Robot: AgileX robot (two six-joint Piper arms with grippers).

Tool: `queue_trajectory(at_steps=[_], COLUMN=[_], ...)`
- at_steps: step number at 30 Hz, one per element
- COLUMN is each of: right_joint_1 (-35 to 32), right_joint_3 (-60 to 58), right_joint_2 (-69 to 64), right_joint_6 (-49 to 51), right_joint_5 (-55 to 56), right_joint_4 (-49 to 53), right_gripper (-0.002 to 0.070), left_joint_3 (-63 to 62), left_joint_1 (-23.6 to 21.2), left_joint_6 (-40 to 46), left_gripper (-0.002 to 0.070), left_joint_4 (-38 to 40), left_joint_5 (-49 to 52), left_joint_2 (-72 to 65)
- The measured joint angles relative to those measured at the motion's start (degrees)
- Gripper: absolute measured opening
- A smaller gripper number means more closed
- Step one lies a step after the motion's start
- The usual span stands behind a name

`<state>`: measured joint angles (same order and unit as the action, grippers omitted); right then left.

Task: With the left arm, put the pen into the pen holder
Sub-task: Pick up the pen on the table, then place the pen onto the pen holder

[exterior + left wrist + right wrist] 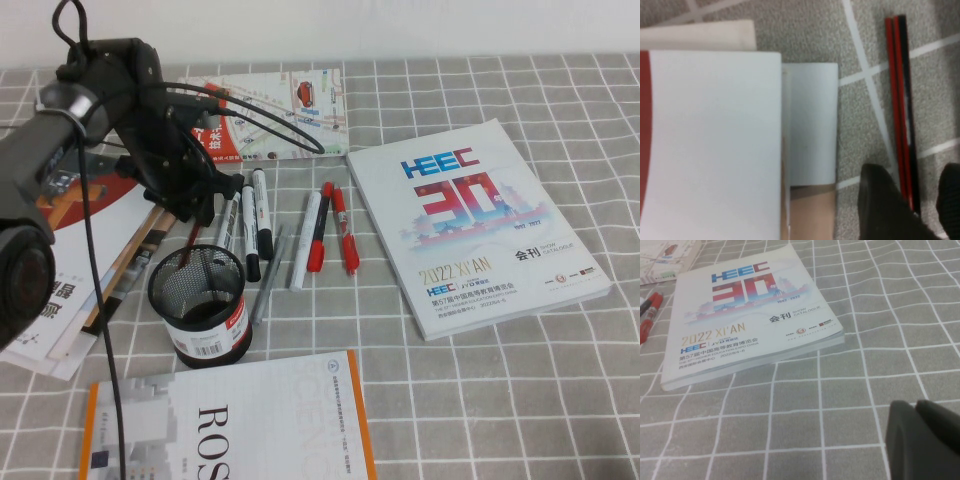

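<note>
The thin dark-red pen [190,242] lies on the grey checked cloth just behind the pen holder [200,305], a black mesh cup with a barcode label. In the left wrist view the pen [897,100] runs lengthwise between the two black fingers [880,205]. My left gripper [200,205] is low over the pen's far end and open around it [915,200]; one finger is close beside the pen and the other stands apart. My right gripper [922,440] just shows at the bottom right corner of the high view, shut and empty over bare cloth.
White black-capped markers [255,222] and red-capped pens [322,235] lie right of the pen. A HEEC catalogue [480,225] lies at the right, a map brochure [270,110] at the back, stacked papers [70,300] at the left and an orange-edged book [230,420] in front.
</note>
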<state>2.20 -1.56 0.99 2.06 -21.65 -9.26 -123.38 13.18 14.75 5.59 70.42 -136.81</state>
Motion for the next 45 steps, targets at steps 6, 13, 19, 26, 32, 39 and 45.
queue_trajectory(at_steps=[6,13,19,26,32,39,45], right_joint_1=[0.0,0.0,0.0,0.0,0.0,0.0,0.0], right_joint_3=[0.0,0.0,0.0,0.0,0.0,0.0,0.0], right_joint_2=[0.0,0.0,0.0,0.0,0.0,0.0,0.0], right_joint_6=[0.0,0.0,0.0,0.0,0.0,0.0,0.0], right_joint_5=[0.0,0.0,0.0,0.0,0.0,0.0,0.0], right_joint_4=[0.0,0.0,0.0,0.0,0.0,0.0,0.0], right_gripper=[-0.0015,-0.0015,-0.0015,-0.0015,-0.0015,-0.0015,-0.0015], left_joint_3=[0.0,-0.2,-0.5,-1.1,-4.7,-6.2,-6.0], left_joint_1=[0.0,1.3,2.2,2.4,2.4,2.4,2.5], left_joint_6=[0.0,0.3,0.4,0.4,0.4,1.2,2.2], left_gripper=[0.0181,0.0031,0.0022,0.0021,0.0021,0.0021,0.0021], left_joint_4=[0.4,-0.1,-1.6,-1.9,-1.9,-1.4,-0.9], left_joint_5=[0.0,0.0,0.0,0.1,0.2,0.7,1.1], left_joint_2=[0.0,-0.3,-0.5,0.6,5.4,11.8,21.4])
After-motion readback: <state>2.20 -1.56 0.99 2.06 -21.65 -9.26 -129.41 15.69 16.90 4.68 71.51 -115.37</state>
